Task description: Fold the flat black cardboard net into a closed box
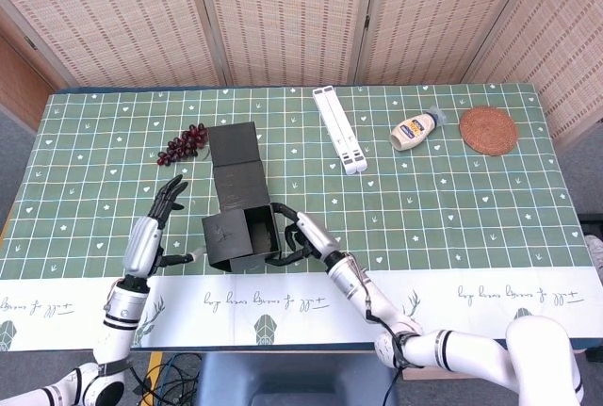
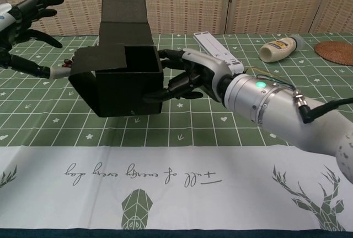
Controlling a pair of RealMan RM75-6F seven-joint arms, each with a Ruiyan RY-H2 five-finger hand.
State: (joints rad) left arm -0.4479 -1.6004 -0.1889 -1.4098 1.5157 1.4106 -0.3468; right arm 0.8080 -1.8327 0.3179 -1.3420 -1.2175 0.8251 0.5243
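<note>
A: What does the right robot hand (image 2: pixel 185 80) do?

B: It grips the black cardboard box (image 2: pixel 118 86) from the right side. One finger lies along the front wall near the bottom, and the others curl around the right wall. In the head view the same right robot hand (image 1: pixel 301 236) is at the right edge of the box (image 1: pixel 240 236).

A: And the left robot hand (image 2: pixel 25 20)?

B: It is spread wide and holds nothing. In the head view the left robot hand (image 1: pixel 160 218) stands just beside the left side of the box. One fingertip reaches toward the left flap (image 2: pixel 99 58), but I cannot tell if it touches it.

A: Where is the box?

B: In the air above the near part of the tabletop (image 1: pixel 452 208), a little left of the middle. It is partly folded: the left flap lies over a part of the opening, and the long lid panel (image 1: pixel 236 166) stands up behind it.

A: What is around?

B: A bunch of dark grapes (image 1: pixel 184 142) lies behind the left robot hand. A white folded stand (image 1: pixel 339 128) is behind the box to the right, well apart. Further right are a mayonnaise bottle (image 1: pixel 415 130) on its side and a round woven coaster (image 1: pixel 488 130).
</note>
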